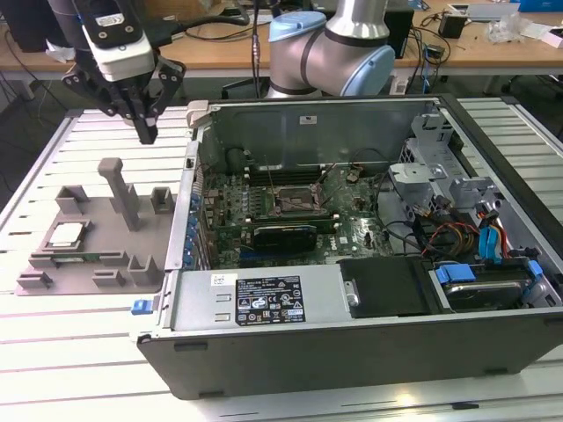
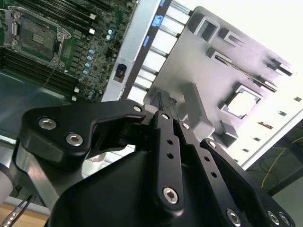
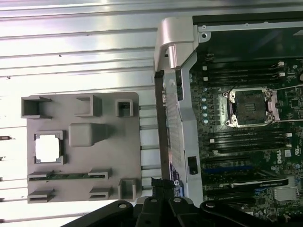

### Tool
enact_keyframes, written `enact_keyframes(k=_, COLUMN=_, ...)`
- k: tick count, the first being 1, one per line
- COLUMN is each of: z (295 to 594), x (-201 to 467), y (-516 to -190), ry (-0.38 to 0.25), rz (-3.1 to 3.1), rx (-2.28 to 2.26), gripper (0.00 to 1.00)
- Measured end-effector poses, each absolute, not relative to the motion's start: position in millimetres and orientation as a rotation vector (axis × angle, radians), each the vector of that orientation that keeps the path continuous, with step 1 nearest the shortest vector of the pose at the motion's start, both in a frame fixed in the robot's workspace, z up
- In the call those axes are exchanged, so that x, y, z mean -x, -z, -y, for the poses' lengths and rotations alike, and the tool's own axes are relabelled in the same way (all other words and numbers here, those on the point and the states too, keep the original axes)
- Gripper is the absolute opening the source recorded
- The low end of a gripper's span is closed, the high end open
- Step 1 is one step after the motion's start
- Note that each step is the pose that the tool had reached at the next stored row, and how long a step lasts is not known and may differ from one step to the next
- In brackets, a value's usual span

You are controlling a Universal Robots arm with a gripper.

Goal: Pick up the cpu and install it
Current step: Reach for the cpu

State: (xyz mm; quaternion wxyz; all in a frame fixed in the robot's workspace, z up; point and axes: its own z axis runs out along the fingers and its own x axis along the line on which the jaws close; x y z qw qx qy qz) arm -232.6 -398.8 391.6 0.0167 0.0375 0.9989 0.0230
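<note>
In the exterior view, the cpu (image 1: 66,234) lies flat in a square pocket of the grey tray (image 1: 106,264), at about seven o'clock from the gripper (image 1: 146,132). The gripper hangs above the tray, its fingers pressed together and holding nothing. At its four o'clock, the socket (image 1: 295,200) sits inside the open computer case (image 1: 352,352).

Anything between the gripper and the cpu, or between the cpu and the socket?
The tray's tall post stands between the gripper and the cpu. The case wall rises between the tray and the socket.
</note>
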Motion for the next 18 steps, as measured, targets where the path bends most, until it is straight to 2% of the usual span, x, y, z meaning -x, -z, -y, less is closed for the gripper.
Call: enact_keyframes(k=18, z=399, x=277, y=-389, ry=-0.071, rz=-3.105, rx=-0.116, gripper=0.11)
